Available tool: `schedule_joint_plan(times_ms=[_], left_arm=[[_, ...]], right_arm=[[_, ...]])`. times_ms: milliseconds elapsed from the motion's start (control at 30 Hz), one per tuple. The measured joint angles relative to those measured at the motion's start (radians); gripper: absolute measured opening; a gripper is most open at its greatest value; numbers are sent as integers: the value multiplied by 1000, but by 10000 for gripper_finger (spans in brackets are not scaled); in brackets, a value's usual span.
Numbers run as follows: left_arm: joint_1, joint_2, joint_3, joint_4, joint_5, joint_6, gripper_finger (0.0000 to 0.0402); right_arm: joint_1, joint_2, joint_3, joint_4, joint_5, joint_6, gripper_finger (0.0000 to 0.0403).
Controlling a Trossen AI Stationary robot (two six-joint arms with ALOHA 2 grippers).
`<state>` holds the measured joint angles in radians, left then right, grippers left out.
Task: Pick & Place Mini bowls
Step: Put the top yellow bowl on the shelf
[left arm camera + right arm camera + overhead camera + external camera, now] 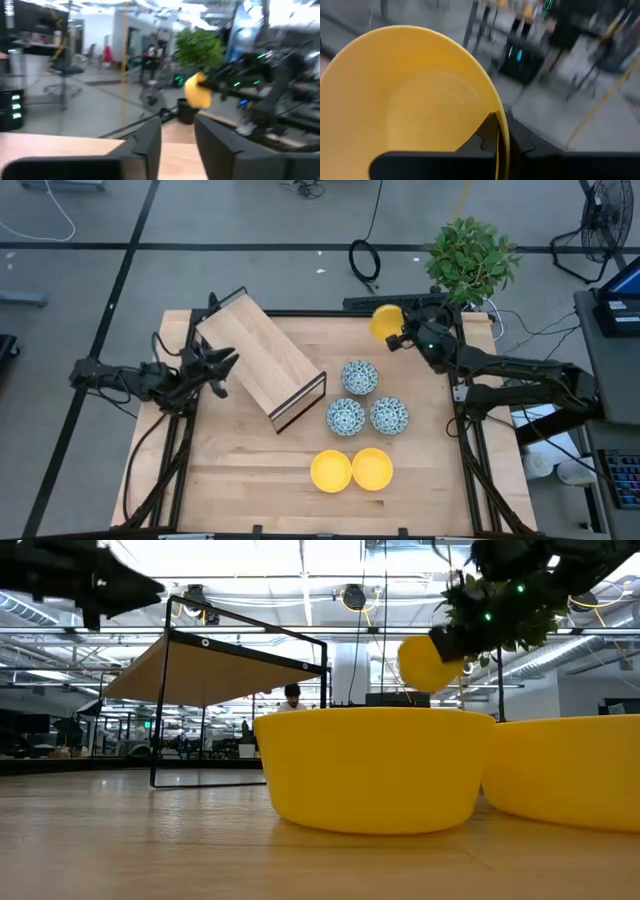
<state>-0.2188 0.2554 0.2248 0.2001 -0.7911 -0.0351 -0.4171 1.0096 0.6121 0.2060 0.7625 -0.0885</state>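
Observation:
Three blue-patterned white mini bowls (360, 377), (345, 417), (389, 416) stand on their bases mid-table. Two yellow bowls (331, 470), (372, 468) stand side by side near the near edge and fill the low view (370, 770), (565, 770). The third yellow bowl (386, 321) is in the air by the table's far edge, in my right gripper (402, 338), which is shut on it. It also shows in the low view (425, 662) and the left wrist view (197, 91). My left gripper (225, 365) hovers open at the table's left, beside the wooden rack. My right gripper (500, 145) pinches the yellow bowl's rim (501, 122), with one finger (480, 142) inside the bowl and the other (530, 145) outside. The fingers come roughly level from the table's right. The bowl is lifted clear of the table and tipped on its side.
A wooden rack with a black wire frame (262, 360) stands slanted on the table's left half, close to my left gripper. A potted green plant (470, 258) stands just beyond the far right corner, near the held bowl. Bare wood lies along the near left (240, 480).

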Motion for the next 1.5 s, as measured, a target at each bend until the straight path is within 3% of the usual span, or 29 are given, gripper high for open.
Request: schedule_joint_plan(times_ms=[200,367,467,600,767,933,1100,1233,1400,1500], left_arm=[[66,388,216,17,-117,179,253],[212,702,404,161,-115,265,318],[290,856,512,231,-73,274,332],[364,1028,630,309,61,295,335],[405,1182,752,357,199,308,335],[402,1228,799,350,189,349,335],[359,1158,799,274,-40,446,335],[316,1089,800,144,-132,429,335],[297,1036,800,-1,-167,324,335],[317,1039,800,-31,-118,262,335]], right_arm=[[7,105,0,440,-8,-262,1],[7,238,0,764,-77,-465,1],[11,303,0,918,-133,-528,0],[24,356,0,1071,-193,-586,0],[27,378,0,1139,-298,-577,0],[26,408,48,1137,-415,-511,0],[22,511,189,1059,-428,-572,0],[11,616,348,927,-427,-611,0],[15,702,490,858,-426,-635,0],[34,726,533,859,-427,-634,0]])
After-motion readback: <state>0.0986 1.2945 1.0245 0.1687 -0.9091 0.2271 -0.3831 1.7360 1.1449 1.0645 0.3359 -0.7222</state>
